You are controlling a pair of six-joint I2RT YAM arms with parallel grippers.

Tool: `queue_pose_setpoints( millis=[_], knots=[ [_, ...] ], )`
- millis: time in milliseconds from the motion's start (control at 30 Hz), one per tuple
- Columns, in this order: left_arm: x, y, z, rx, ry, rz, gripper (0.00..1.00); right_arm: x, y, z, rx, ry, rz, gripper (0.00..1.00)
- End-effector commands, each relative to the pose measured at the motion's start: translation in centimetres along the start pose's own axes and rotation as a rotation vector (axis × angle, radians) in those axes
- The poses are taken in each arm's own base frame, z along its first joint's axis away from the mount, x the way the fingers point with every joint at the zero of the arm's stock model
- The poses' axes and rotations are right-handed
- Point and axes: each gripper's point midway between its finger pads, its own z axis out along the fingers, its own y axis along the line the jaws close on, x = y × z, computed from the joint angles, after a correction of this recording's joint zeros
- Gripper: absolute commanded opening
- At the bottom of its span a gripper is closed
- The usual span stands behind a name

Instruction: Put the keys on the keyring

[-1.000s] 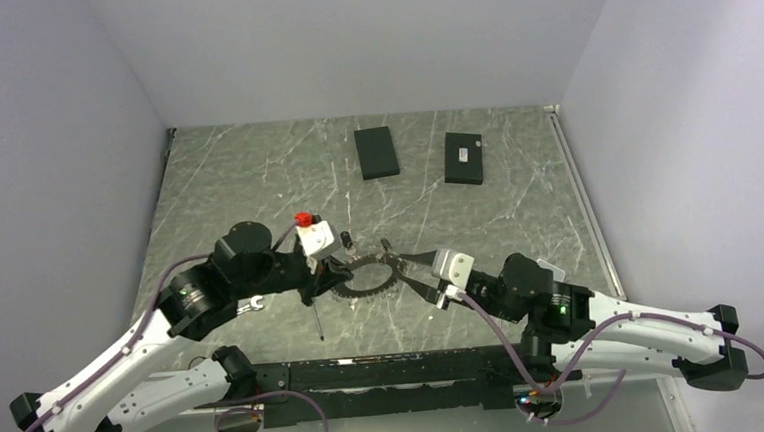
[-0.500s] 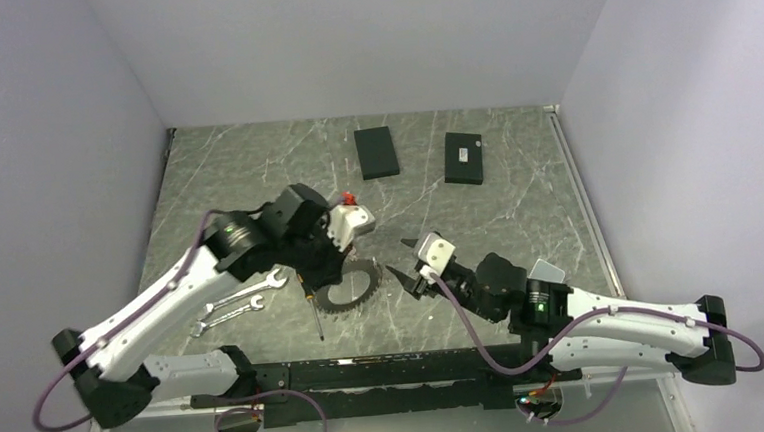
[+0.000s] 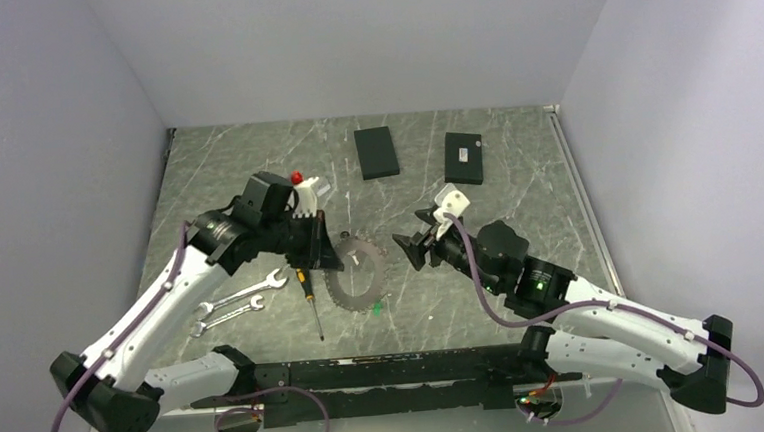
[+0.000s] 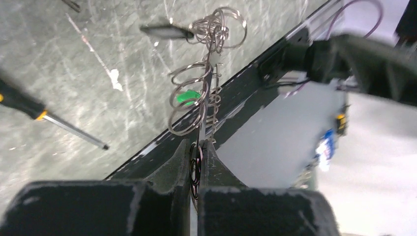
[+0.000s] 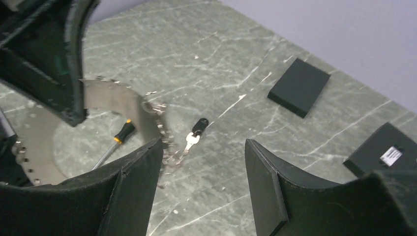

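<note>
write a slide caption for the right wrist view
Open right jaws frame a key on the table; left jaws grip the keyring.

The white label (image 5: 391, 156) on one black box (image 3: 462, 169) is too small to read.

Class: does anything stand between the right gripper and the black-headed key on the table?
Nothing visible does. The key lies on bare table ahead of the open right gripper, beside the keyring held by the left gripper.
</note>
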Motion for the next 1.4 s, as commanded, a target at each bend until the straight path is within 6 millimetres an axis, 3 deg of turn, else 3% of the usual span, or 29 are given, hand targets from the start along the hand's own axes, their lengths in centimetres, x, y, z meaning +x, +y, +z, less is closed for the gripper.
queue_pose_setpoints(
  millis=[0, 167, 233, 333, 500, 600, 700, 800, 867, 933, 1033, 1133, 1200, 1267, 1367],
  knots=[
    [-3.2, -3.5, 1.2, 0.173, -0.037, -0.257, 0.00, -1.3, 1.1, 0.0, -0.058, 0.006, 0.104, 0.65],
    [-5.4, -3.7, 1.4, 0.218, -0.086, -0.409, 0.00, -1.7, 1.6, -0.6, -0.095, -0.017, 0.109, 0.67],
    [-5.6, -3.5, 1.7, 0.221, -0.081, -0.333, 0.00, -0.9, 0.5, -0.3, -0.031, 0.022, 0.110, 0.67],
    [-5.2, -0.7, 3.7, 0.126, -0.052, -0.309, 0.00, 0.2, -1.8, 0.3, 0.106, 0.080, 0.142, 0.68],
    [-7.1, 0.1, 7.9, 0.212, -0.036, -0.292, 0.00, 0.9, -3.7, 0.9, 0.188, 0.105, 0.215, 0.68],
    [-9.6, 0.9, 10.1, 0.189, -0.049, -0.270, 0.00, 0.9, -5.3, 0.4, 0.249, 0.100, 0.237, 0.68],
    [-13.7, 1.2, 11.5, 0.162, -0.095, -0.237, 0.00, 0.8, -6.8, -0.2, 0.307, 0.092, 0.246, 0.67],
    [-17.5, -1.0, 12.4, 0.304, -0.130, -0.224, 0.00, 0.6, -7.9, -0.7, 0.343, 0.074, 0.252, 0.67],
    [-18.9, -2.1, 12.6, 0.379, -0.156, -0.210, 0.00, 0.4, -8.5, -1.1, 0.361, 0.063, 0.255, 0.67],
    [-18.3, -1.4, 13.4, 0.378, -0.149, -0.227, 0.00, 0.5, -8.8, -1.4, 0.374, 0.061, 0.250, 0.67],
    [-15.0, 1.8, 15.9, 0.314, -0.074, -0.314, 0.00, 1.0, -9.2, -1.6, 0.385, 0.063, 0.237, 0.67],
    [-9.3, 5.6, 20.0, 0.274, 0.100, -0.441, 0.00, 1.8, -9.4, -1.3, 0.388, 0.074, 0.232, 0.67],
    [-5.8, 7.1, 22.0, 0.294, 0.212, -0.517, 0.00, 2.1, -9.3, -0.9, 0.380, 0.081, 0.231, 0.67],
    [-3.4, 8.0, 23.0, 0.315, 0.266, -0.573, 0.00, 2.2, -9.3, -0.5, 0.375, 0.088, 0.230, 0.67],
    [-2.3, 8.3, 22.7, 0.299, 0.258, -0.557, 0.00, 2.2, -9.5, -0.4, 0.376, 0.093, 0.225, 0.67]
  ],
)
